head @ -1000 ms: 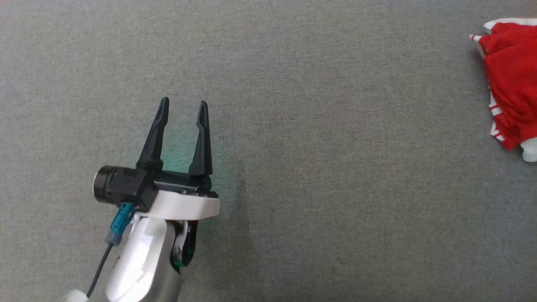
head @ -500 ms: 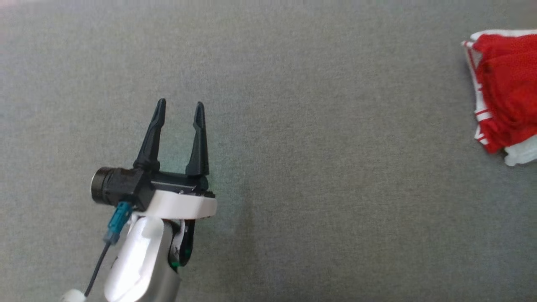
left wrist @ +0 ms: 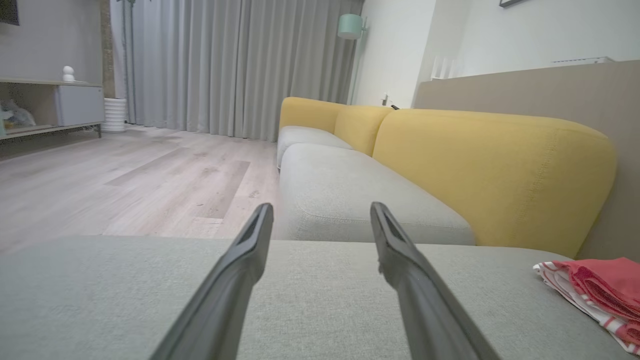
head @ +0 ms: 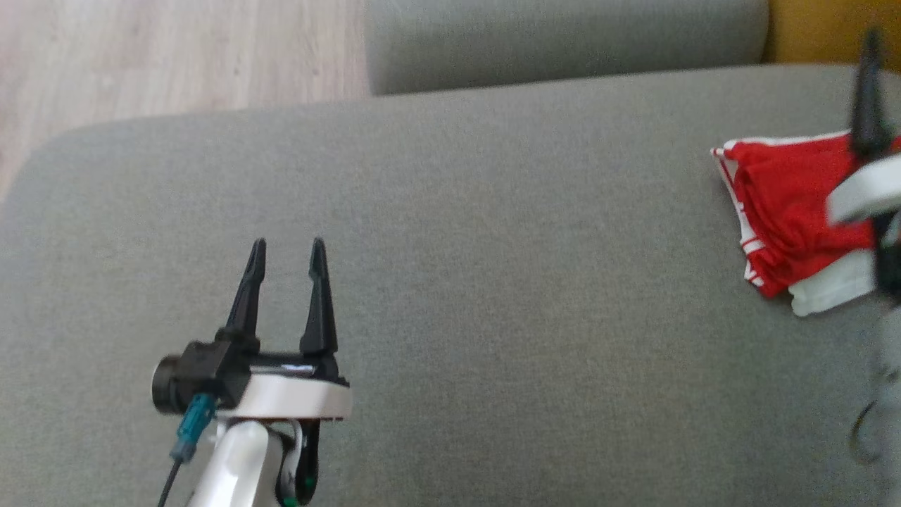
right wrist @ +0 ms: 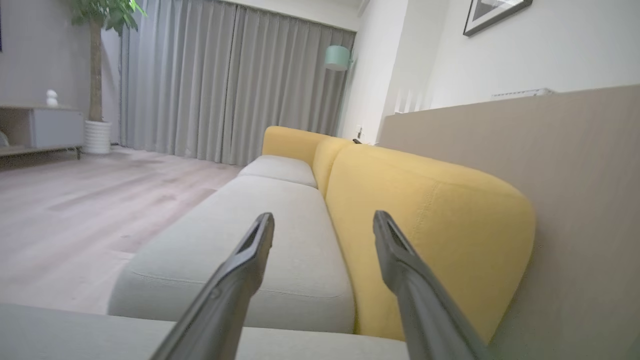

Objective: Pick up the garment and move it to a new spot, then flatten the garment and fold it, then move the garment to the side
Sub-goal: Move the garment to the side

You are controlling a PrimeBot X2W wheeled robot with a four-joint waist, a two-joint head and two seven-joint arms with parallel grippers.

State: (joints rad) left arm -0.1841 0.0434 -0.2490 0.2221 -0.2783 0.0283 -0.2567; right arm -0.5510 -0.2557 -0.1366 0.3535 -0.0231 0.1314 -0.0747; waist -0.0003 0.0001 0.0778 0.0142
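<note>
The garment [head: 795,204] is red with white trim and lies bunched in folds at the right end of the grey seat cushion [head: 493,296]. It also appears low on the right of the left wrist view [left wrist: 600,287]. My left gripper [head: 288,245] stands open over bare cushion at the lower left, far from the garment, with nothing between its fingers [left wrist: 250,260]. My right arm comes in at the right edge, blurred, with one dark finger [head: 869,98] rising above the garment. In the right wrist view my right gripper [right wrist: 322,220] is open and holds nothing.
The cushion's rounded far edge runs across the top left, with pale wooden floor [head: 176,56] beyond it. A second grey cushion [head: 563,35] lies ahead. A yellow backrest [head: 830,28] lines the right side.
The whole head view has shifted, so the camera moved and the cushion's edge and floor have come into it. My right arm now shows at the right edge over the garment.
</note>
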